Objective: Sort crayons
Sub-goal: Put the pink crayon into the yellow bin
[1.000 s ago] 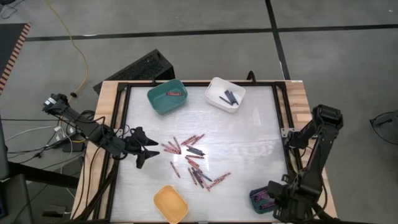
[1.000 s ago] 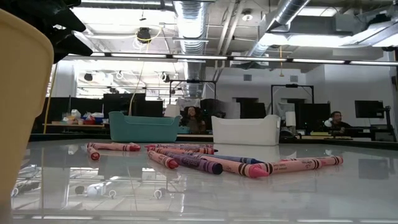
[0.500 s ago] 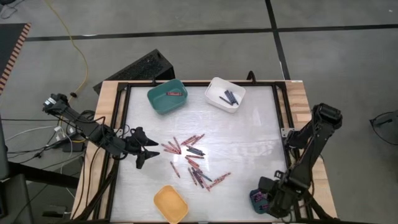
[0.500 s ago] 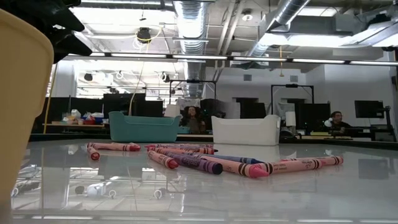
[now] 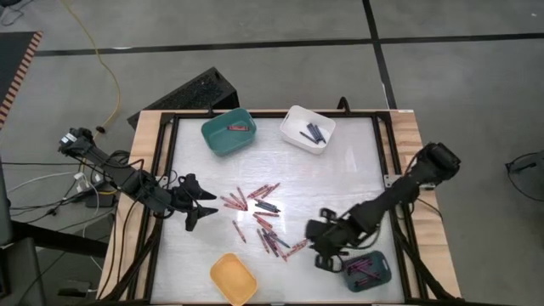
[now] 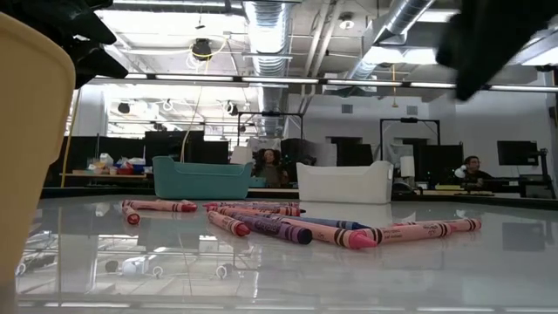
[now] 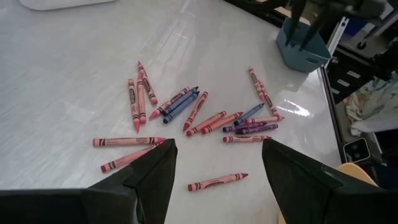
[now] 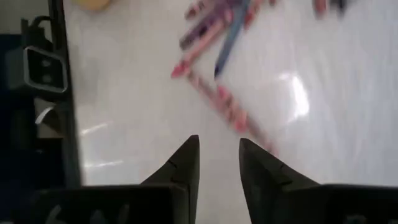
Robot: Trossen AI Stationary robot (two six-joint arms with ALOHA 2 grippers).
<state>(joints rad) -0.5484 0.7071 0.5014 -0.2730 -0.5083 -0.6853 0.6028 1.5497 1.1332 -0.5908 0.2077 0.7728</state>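
Note:
Several crayons (image 5: 263, 217), red, pink and dark blue, lie scattered flat on the white table's middle (image 7: 193, 115). My left gripper (image 5: 202, 206) hangs open just left of the pile, its fingers (image 7: 155, 171) wide apart with nothing between them. My right gripper (image 5: 321, 245) hovers right of the pile, close to its near-right crayons (image 8: 217, 99). It is open with a narrow gap (image 8: 219, 163) and holds nothing. In the low view the crayons (image 6: 288, 225) lie in a row, and the right arm (image 6: 497, 44) shows dark at the upper right.
A teal bin (image 5: 229, 131) with one red crayon and a white bin (image 5: 308, 128) with dark blue crayons stand at the far edge. A yellow bin (image 5: 233, 278) sits at the near edge. A blue-grey bin (image 5: 365, 270) with magenta crayons sits near right.
My right gripper has swung from above the blue-grey bin at the near right corner toward the table's left, to the right side of the crayon pile, turning as it went. The bin now shows uncovered. The crayons lie as before.

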